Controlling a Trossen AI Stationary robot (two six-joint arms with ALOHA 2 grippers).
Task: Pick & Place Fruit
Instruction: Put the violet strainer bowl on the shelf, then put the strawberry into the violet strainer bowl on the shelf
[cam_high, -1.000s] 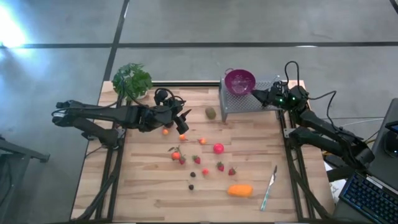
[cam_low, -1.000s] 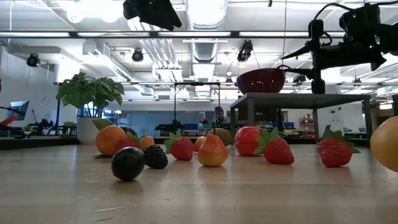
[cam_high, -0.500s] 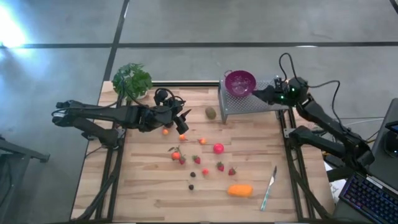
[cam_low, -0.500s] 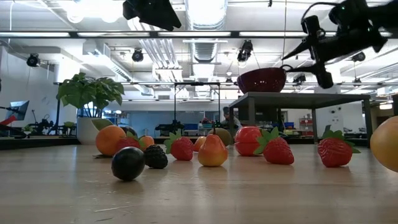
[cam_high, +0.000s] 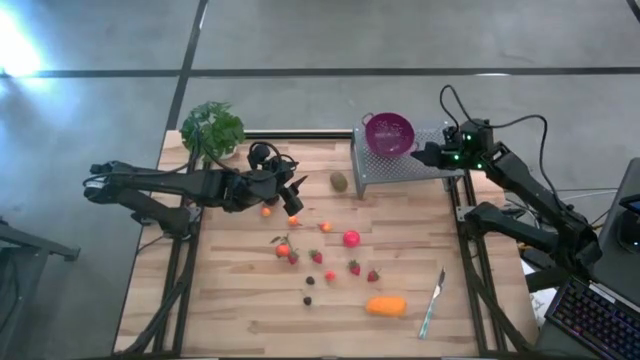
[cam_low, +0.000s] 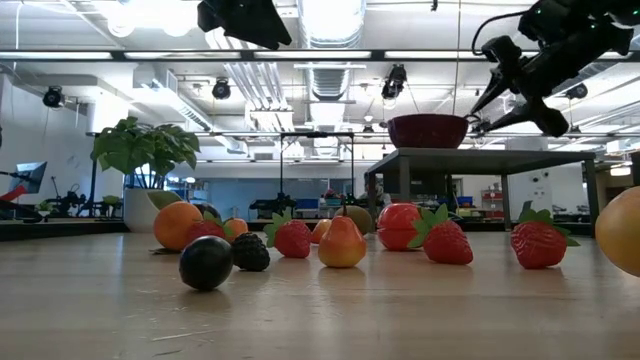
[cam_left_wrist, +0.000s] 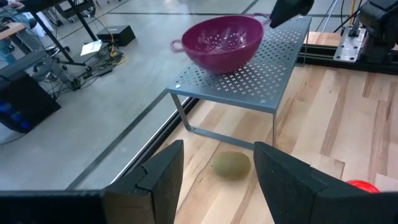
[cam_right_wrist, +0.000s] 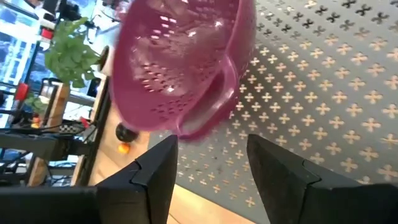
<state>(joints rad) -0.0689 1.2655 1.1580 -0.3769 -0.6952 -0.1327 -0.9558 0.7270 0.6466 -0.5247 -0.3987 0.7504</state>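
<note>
The right hand (cam_right_wrist: 208, 165), fingers apart and empty, faces the purple colander's (cam_right_wrist: 180, 68) handle; only the left wrist view shows the open left hand (cam_left_wrist: 217, 177) pointing at the kiwi (cam_left_wrist: 231, 165).

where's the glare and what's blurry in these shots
High view: bright glare at the left edge on the floor. Low view: ceiling lights blow out; the near table is soft. Right wrist view: the colander is motion-smeared. Left wrist view: the kiwi is soft.
</note>
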